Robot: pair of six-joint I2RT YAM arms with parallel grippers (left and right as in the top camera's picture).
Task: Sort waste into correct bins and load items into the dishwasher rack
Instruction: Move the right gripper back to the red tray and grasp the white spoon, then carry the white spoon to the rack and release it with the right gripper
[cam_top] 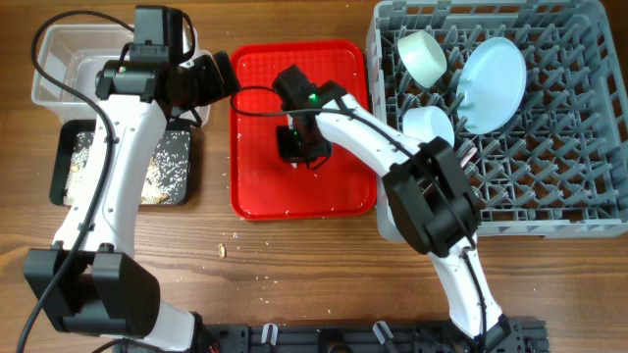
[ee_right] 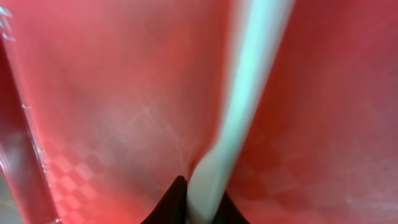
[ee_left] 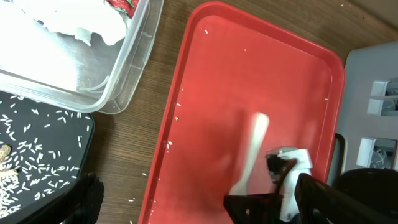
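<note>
My right gripper (cam_top: pixel 299 147) is low over the flat red serving tray (cam_top: pixel 255 186), shut on a white plastic utensil (ee_right: pixel 255 81). Its head end sits between the fingertips (ee_right: pixel 202 205). The left wrist view shows it blurred (ee_left: pixel 252 149), and I cannot tell spoon from fork. My left gripper (cam_top: pixel 221 76) is open and empty over the tray's upper left edge. The grey dishwasher rack (cam_top: pixel 549 196) holds two pale bowls (cam_top: pixel 422 57) (cam_top: pixel 429 126) and the pale blue plate (cam_top: pixel 491 83). The yellow cup is out of view.
The clear tub (cam_top: pixel 59 59) at the far left holds the white tissue (ee_left: pixel 74 22) and the red wrapper (ee_left: pixel 124 6). The black tray (cam_top: pixel 69 147) below it holds rice and brownish scraps. Loose crumbs lie on the wood (cam_top: pixel 224 250) in front of the red tray.
</note>
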